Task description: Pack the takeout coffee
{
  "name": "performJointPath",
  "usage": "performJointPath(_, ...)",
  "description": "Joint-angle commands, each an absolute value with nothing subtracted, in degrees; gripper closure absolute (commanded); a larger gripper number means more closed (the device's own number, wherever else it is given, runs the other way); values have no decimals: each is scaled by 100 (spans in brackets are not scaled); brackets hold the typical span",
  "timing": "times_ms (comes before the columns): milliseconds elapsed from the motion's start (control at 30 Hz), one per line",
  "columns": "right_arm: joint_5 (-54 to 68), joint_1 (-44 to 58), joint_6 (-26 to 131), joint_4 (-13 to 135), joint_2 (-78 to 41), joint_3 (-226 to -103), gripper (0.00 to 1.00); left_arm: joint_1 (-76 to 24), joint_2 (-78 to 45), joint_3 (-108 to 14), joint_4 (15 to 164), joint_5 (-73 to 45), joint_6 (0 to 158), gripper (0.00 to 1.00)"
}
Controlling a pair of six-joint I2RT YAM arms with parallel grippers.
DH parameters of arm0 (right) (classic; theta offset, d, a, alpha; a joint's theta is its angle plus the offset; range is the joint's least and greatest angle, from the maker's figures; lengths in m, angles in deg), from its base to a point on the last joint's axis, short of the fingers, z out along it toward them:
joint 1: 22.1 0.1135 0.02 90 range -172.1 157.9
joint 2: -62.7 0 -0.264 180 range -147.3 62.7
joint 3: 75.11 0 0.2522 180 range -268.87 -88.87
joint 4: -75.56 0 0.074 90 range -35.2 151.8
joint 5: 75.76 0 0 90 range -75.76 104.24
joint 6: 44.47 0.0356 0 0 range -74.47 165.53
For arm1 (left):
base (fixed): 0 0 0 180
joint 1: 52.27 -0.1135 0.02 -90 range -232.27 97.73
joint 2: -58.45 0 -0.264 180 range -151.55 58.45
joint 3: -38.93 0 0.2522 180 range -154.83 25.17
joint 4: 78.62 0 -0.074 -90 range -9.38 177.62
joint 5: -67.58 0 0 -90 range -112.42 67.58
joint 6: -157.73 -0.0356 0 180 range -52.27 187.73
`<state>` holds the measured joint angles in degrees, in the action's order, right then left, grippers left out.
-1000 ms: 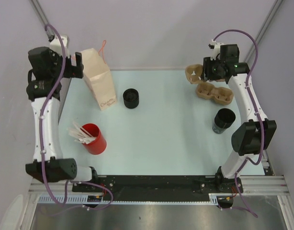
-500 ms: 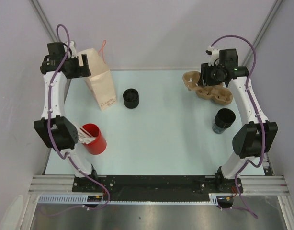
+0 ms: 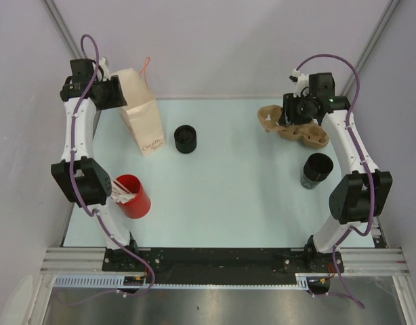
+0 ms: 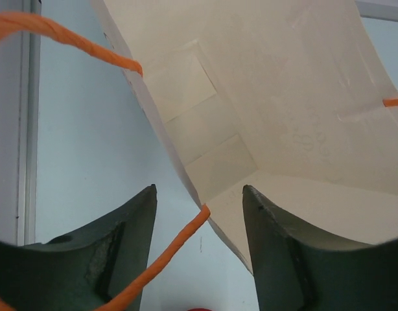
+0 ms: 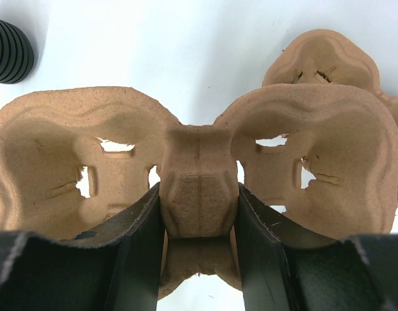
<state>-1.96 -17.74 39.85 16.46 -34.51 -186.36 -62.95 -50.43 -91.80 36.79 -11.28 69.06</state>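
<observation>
A tan paper bag (image 3: 143, 116) with orange handles stands open at the far left. My left gripper (image 3: 108, 91) is open at its top left rim. In the left wrist view the bag's wall (image 4: 283, 97) and an orange handle (image 4: 166, 253) pass between the open fingers (image 4: 199, 194). My right gripper (image 3: 294, 108) is shut on the middle ridge of a brown pulp cup carrier (image 3: 270, 116), which shows up close in the right wrist view (image 5: 56, 149). Two black cups stand on the table, one near the bag (image 3: 185, 139) and one at the right (image 3: 317, 169).
A second pulp carrier (image 3: 308, 133) lies on the table beside the held one and shows in the right wrist view (image 5: 328, 58). A red cup (image 3: 132, 196) with white stirrers stands at the near left. The ribbed black cup (image 5: 8, 42) shows at that view's left edge.
My left arm swung in from the left and brought its open gripper to the bag's rim. My right gripper shifted the carrier it already held slightly left and nearer.
</observation>
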Motion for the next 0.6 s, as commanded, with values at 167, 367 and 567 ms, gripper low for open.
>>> performJointPath(167, -272, -1788, 3920, 1829, -3178, -18581, 73, -6300, -5106, -9630, 3655, -1178, 6967, 63)
performJointPath(367, -289, -1788, 3920, 1838, -3169, -18555, 72, -6291, -5088, -9612, 3612, -1249, 6897, 80)
performJointPath(567, -298, -1788, 3929, 1856, -3160, -18528, 72, -6291, -5001, -9673, 3690, -1363, 6826, 82)
